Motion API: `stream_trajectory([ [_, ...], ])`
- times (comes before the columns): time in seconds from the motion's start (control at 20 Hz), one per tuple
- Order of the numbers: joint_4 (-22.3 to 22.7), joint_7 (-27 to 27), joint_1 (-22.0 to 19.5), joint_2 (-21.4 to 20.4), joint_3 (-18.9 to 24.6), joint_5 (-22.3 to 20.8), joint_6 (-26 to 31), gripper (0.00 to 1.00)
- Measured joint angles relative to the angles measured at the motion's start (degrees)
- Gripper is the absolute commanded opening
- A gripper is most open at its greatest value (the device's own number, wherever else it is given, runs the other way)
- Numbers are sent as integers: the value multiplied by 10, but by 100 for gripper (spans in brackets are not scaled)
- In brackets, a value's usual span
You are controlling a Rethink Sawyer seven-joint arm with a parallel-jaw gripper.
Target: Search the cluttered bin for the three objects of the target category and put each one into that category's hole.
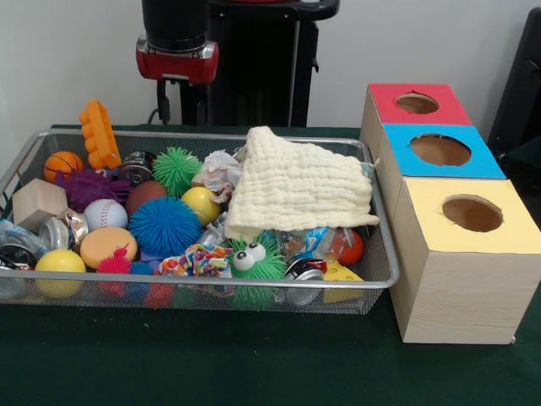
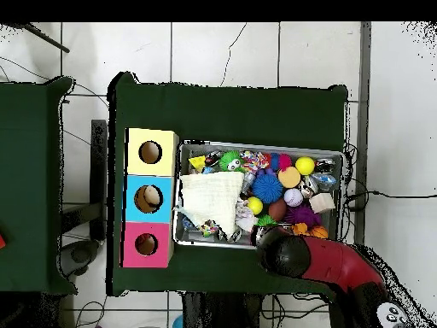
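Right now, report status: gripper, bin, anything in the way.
Arm drawn back at the bin's edge, gripper fingers open. Wire bin full of clutter, nothing taken. Cream cloth covers part of the pile. Three box holes clear, yellow nearest the camera.

Cream cloth (image 1: 296, 188) covers the crowded bin's (image 1: 372, 279) box-side half.

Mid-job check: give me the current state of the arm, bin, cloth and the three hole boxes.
Arm: raised behind the bin, fingers open.
Wire bin: full of clutter.
Cream cloth: spread over the bin's items, box side.
Red box: hole open; inside unclear.
Blue box: hole open; something pale inside in the overhead view.
Yellow box: hole open; inside unclear.
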Motion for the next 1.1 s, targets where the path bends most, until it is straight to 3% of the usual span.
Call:
stream_trajectory([
  [1.1, -85, 0, 19, 8, 0, 5, 1, 100],
])
